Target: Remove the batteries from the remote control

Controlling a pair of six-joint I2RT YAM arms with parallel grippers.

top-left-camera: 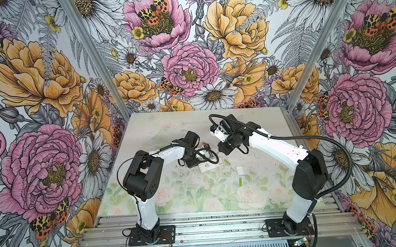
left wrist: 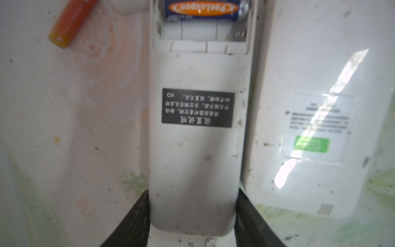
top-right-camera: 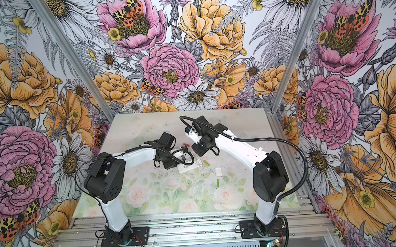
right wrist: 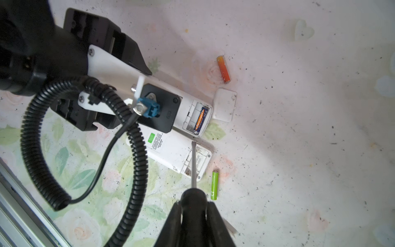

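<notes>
My left gripper is shut on the end of a white remote control that lies back up on the table. Its battery bay is open, and one dark blue battery with an orange label sits in it beside an empty slot. An orange battery lies loose on the table beyond it. A second white remote with a green sticker lies alongside, its bay open and empty. A light green battery rests next to it. My right gripper is shut on a screwdriver, whose tip hovers over the second remote.
A white battery cover lies by the held remote's open end. In both top views another white cover and a second green battery lie nearer the front on the floral mat. The left arm's cable loops over the remotes.
</notes>
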